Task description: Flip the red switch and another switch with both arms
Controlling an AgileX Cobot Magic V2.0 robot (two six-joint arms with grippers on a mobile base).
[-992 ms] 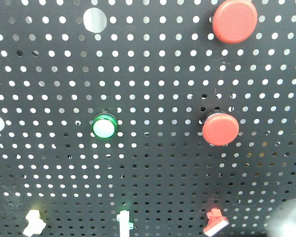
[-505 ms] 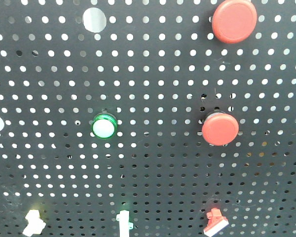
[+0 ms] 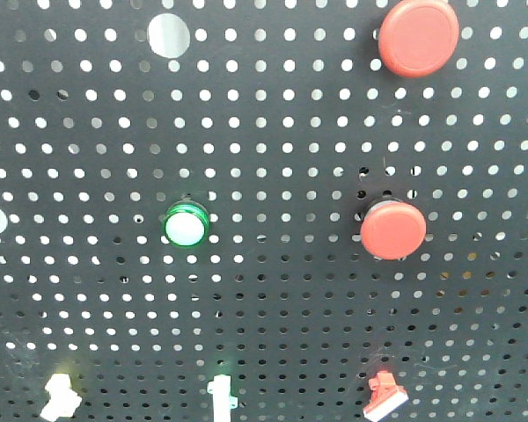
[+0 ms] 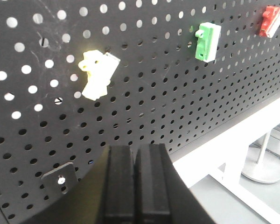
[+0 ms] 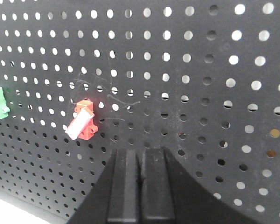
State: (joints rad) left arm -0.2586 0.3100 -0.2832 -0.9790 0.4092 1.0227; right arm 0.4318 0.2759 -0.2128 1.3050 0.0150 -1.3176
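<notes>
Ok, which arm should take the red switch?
Right. The red switch sits just up-left of the right gripper, which is shut. The left gripper faces the pale yellow switch instead.

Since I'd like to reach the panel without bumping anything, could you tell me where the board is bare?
The board is bare between the green-rimmed button and the middle red button, and right of the red switch. The bottom row is more crowded: pale switch, white-and-green toggle, red switch.
</notes>
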